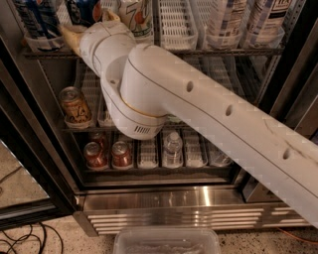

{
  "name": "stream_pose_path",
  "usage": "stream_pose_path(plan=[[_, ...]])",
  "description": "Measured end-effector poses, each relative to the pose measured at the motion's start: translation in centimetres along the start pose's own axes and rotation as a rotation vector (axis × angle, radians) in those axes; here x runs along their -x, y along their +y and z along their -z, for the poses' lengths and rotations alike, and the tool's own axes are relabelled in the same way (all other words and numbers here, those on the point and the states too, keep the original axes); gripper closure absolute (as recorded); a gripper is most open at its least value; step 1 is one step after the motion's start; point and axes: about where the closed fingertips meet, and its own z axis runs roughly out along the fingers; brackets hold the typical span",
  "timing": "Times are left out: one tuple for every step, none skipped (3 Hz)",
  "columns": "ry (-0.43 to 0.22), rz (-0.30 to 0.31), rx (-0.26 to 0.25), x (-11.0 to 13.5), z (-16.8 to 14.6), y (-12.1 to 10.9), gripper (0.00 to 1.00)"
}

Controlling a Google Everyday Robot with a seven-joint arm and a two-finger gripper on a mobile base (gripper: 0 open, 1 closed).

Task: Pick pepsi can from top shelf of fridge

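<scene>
- Step in hand: the reach and grasp, by my reading. You have the arm [213, 124] run up from lower right into the open fridge [149, 199], and nothing has been lifted yet.
- End effector [87, 23]: up at the left end of the top shelf [223, 51], set wide. One beige finger [71, 37] points left at the rail line and the other shows higher up, beside the 7UP can [137, 16].
- Pepsi can [82, 10]: upright on the top shelf, between the blue-and-white can [36, 19] on its left and the 7UP can on its right. Only its dark blue lower body shows. It stands roughly between the two fingers, but you cannot tell whether either one touches it, since the wrist hides its base.
- Other stock: a brown can [74, 106] on the middle rack, and two red cans [107, 154] and a water bottle [172, 149] on the rack below. None of these concern you.
- Floor: a clear plastic tub [166, 241] in front of the base grille [174, 219].
- Next move, as a judgement: close squarely on the dark blue body, then raise it just clear of the white tray lane and draw it straight back.
- Caution: both neighbours stand close, so any sideways drift could knock one of them.
</scene>
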Motion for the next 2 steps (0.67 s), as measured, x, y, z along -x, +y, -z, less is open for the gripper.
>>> stream_pose_path(plan=[[0.0, 0.0, 0.0, 0.01, -0.02, 0.11, 0.7], [0.0, 0.001, 0.0, 0.09, -0.12, 0.27, 0.7]])
